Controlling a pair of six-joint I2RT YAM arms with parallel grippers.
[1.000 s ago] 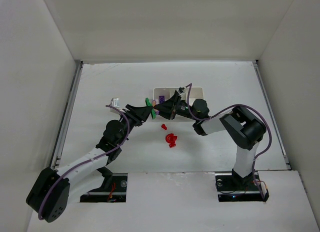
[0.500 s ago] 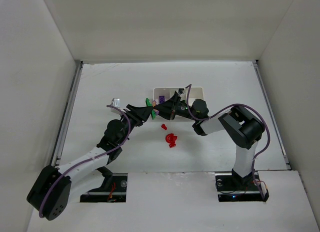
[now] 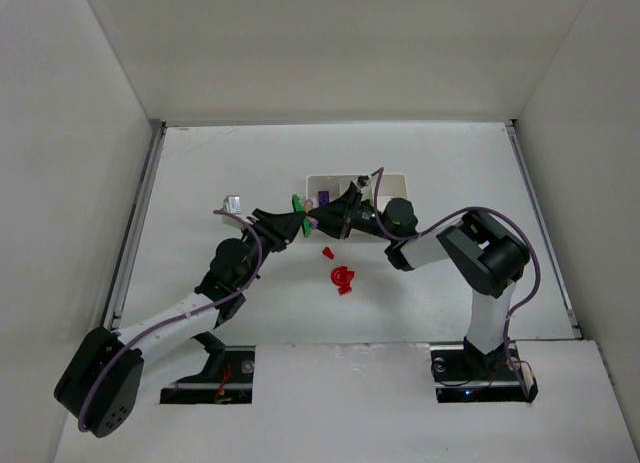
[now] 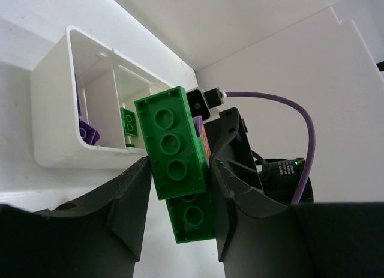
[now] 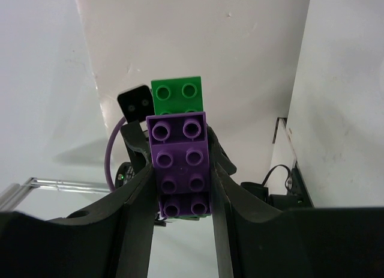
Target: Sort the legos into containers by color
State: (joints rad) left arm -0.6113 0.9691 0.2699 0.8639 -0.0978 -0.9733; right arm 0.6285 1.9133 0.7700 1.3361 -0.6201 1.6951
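Two green legos (image 4: pixel 174 152) stacked end over end sit between the fingers of my left gripper (image 4: pixel 180 188), which is shut on them. A purple lego (image 5: pixel 180 164) is stuck to their far side, and my right gripper (image 5: pixel 182 176) is shut on it, with green (image 5: pixel 177 95) showing behind. From above, the left gripper (image 3: pixel 297 223) and the right gripper (image 3: pixel 318 221) meet tip to tip over the left edge of the white containers tray (image 3: pixel 330 179). The tray (image 4: pixel 51 110) holds a purple lego (image 4: pixel 89 134) in one compartment and a green lego (image 4: pixel 128 123) in the adjacent one.
Red legos lie on the table in front of the grippers, a small one (image 3: pixel 327 252) and a larger clump (image 3: pixel 342 278). A small grey camera (image 3: pixel 232 201) sits on the left arm. White walls enclose the table on three sides.
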